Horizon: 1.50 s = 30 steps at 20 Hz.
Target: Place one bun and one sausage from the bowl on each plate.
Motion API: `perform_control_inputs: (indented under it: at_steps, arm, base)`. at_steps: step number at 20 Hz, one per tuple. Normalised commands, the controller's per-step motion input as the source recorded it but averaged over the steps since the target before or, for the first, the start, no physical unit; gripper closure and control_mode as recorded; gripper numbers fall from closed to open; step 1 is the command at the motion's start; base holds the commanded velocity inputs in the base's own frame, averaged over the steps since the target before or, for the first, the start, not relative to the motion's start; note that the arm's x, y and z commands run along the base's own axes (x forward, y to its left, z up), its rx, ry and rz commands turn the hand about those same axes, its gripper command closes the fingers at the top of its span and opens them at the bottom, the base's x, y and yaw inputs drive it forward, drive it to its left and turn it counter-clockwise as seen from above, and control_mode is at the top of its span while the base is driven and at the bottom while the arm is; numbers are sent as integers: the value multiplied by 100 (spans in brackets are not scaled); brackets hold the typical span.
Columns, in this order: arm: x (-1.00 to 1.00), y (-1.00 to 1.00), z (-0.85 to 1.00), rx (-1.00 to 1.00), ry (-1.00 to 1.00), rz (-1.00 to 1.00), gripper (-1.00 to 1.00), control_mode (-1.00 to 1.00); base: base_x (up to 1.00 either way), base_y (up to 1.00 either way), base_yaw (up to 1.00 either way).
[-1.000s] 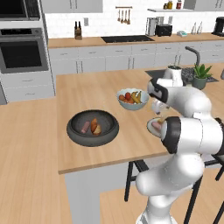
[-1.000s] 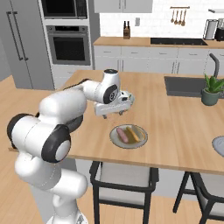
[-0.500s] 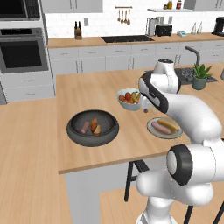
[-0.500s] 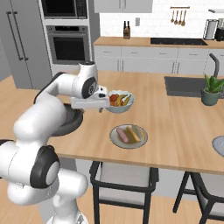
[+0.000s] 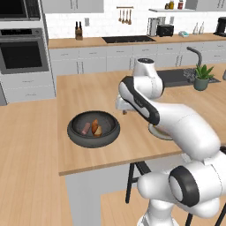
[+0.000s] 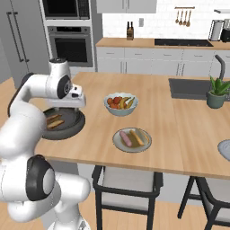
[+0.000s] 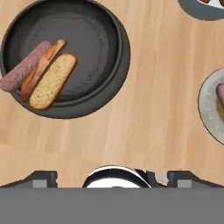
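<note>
Currently the gripper [image 6: 72,107] hangs over the near right rim of the bowl [image 7: 114,65] with its jaws spread wide and nothing between them. One plate [image 6: 117,143] already carries a bun and a sausage, so the step in hand is judged to be a fresh pick from the bowl. Centre over the sausage [image 7: 22,67] at the far left, or the bun [image 7: 53,81] touching it, align the jaws across its short width, then descend vertically.

Two bowls: a dark bowl [image 7: 122,48] and a fruit bowl [image 6: 120,104]. Two sausages: a bowl sausage [image 7: 22,70] and a plate sausage [image 6: 126,138]. Two buns: a bowl bun [image 7: 52,81] and a plate bun [image 6: 137,136]. Two plates. One plant [image 6: 217,90]. Two stools [image 6: 126,188].
</note>
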Motion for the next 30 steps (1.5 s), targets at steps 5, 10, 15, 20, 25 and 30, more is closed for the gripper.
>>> perform_control_inputs:
  at_steps: [5, 10, 15, 20, 25, 30]
  arm:
    - [0, 100, 1, 11, 0, -21, -100, -100]
    - [4, 100, -1, 1, 0, -23, -100, -100]
    - [46, 32, -26, 0, 5, -10, -100, -100]
    - [66, -2, -53, 1, 10, 0, -100, -100]
    - [51, 4, -57, 0, 10, 0, -100, -100]
    - [4, 10, -47, 0, 13, 0, -100, -100]
  base:
    - [0, 0, 0]
    - [0, 0, 0]
    - [0, 0, 0]
    - [0, 0, 0]
    - [0, 0, 0]
    - [0, 0, 0]
